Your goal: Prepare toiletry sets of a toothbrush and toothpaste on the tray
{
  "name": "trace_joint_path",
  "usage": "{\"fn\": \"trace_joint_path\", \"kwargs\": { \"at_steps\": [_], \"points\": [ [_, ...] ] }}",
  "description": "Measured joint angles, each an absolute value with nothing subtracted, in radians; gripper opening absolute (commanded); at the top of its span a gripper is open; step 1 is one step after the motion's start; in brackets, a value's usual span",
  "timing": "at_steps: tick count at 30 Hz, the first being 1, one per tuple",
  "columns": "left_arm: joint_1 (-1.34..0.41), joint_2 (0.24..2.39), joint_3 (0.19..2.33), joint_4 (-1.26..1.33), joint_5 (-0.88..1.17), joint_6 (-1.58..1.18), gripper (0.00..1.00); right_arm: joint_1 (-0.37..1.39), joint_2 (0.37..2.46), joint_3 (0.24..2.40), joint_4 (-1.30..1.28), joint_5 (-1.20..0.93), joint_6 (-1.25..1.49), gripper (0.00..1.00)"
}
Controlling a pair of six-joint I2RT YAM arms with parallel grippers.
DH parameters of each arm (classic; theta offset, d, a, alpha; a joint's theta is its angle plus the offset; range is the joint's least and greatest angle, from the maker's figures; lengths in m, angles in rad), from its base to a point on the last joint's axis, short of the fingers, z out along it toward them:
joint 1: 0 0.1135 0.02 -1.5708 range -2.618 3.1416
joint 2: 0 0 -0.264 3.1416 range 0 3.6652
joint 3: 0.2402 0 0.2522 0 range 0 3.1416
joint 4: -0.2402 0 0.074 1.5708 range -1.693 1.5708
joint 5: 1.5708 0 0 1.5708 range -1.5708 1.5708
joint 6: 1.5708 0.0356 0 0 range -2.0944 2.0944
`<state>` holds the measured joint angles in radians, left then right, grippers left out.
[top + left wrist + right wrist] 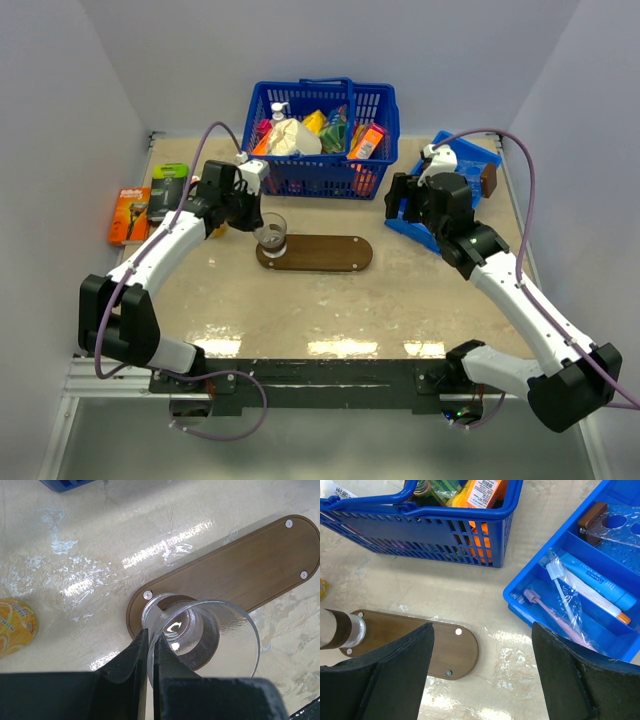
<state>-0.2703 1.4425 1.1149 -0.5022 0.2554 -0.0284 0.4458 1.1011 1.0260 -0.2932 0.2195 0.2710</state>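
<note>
The tray [335, 255] is a dark brown oval board in the middle of the table. On its left end stands a clear glass cup [220, 625]. My left gripper [151, 636] is shut on the cup's rim, pinching the wall with one finger inside and one outside. My right gripper [481, 626] hangs open over the table between the tray's right end [455, 647] and the blue bin [520, 600]. In the bin lie a wrapped white toothbrush [560, 592], a pink toothbrush [555, 617] and a blue toothpaste tube [600, 582] beside a whitish one [592, 596].
A blue basket [320, 135] full of packets stands behind the tray. Razor packs, orange [128, 215] and green [168, 185], lie at the far left. An orange-patterned round thing [15, 625] sits left of the tray. A clear holder [615, 522] rests in the bin's far compartment.
</note>
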Motion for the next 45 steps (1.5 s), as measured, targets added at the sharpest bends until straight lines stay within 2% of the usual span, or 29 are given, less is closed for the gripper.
{"fn": "trace_joint_path", "kwargs": {
  "at_steps": [39,45],
  "points": [
    [-0.269,1.449,1.075,-0.487,0.262,-0.014,0.00,0.446,1.108,1.026,-0.293,0.219,0.266,0.84],
    [-0.269,1.449,1.073,-0.483,0.262,-0.014,0.11,0.446,1.108,1.026,-0.293,0.219,0.265,0.84]
  ]
}}
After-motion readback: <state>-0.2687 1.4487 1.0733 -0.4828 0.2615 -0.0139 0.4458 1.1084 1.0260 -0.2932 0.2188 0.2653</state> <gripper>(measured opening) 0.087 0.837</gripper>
